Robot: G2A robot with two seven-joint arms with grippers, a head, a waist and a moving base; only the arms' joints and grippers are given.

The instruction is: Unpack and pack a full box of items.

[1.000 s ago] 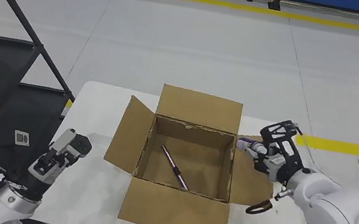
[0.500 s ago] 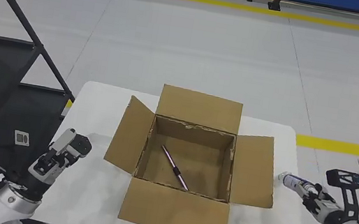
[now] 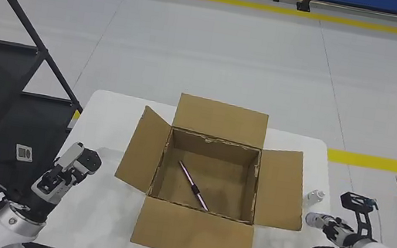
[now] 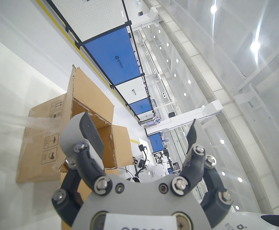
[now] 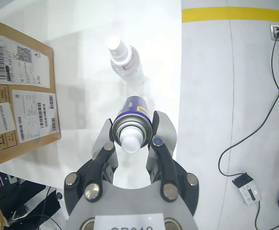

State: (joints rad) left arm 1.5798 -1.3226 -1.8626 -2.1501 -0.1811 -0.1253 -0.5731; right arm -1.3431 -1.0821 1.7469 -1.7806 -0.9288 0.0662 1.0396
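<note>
brown cardboard box (image 3: pixel 196 237), purple can (image 5: pixel 135 113) with yellow patch, white spray bottle (image 5: pixel 127 65)

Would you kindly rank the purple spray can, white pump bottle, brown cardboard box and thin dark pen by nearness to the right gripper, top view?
1. purple spray can, held in the right gripper.
2. white pump bottle, standing beside it.
3. brown cardboard box, mid-table.
4. thin dark pen, inside the box.
</note>
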